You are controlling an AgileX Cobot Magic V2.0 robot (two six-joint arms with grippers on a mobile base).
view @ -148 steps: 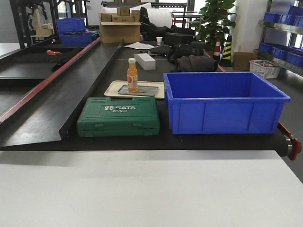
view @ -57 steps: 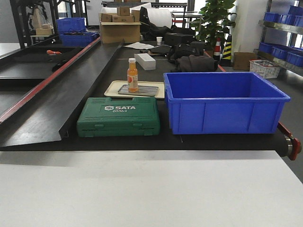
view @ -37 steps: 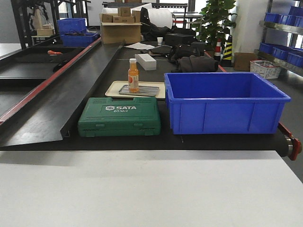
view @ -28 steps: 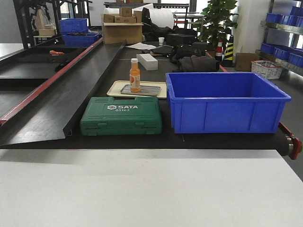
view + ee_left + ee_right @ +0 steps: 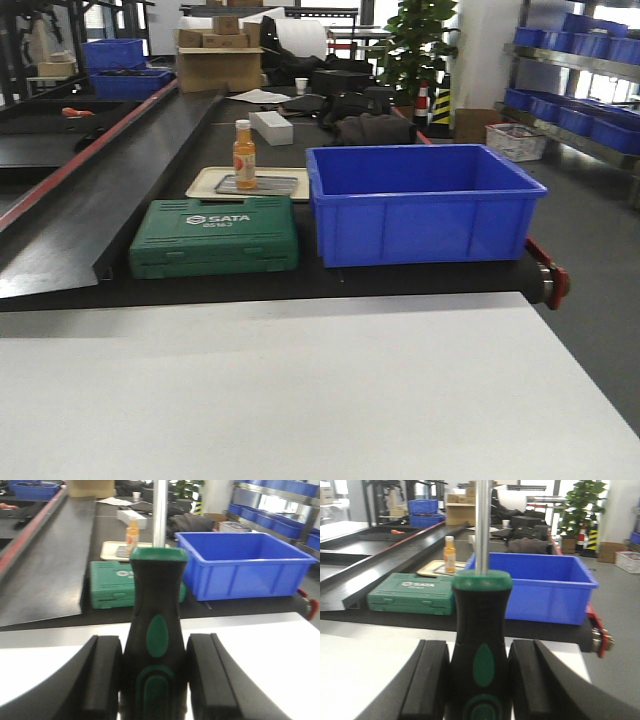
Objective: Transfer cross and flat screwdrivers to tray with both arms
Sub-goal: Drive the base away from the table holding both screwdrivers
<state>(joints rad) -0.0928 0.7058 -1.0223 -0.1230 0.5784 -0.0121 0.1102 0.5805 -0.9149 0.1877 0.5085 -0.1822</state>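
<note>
While each tool is pinched by its handle, the left-hand screwdriver [image 5: 152, 640] in the left claw [image 5: 154, 675] and the right-hand screwdriver [image 5: 480, 630] in the right claw [image 5: 479, 680], the carry step looks to be in hand. The grey tray shows behind the green tool case, so the next move calls for reaching it and lowering both tools. Only the wrist views show the tools, both held short of the green tool case [image 5: 215, 235]. The front view gives the white desk [image 5: 300, 400] before that case and the blue bin [image 5: 420, 215] to its right.
</note>
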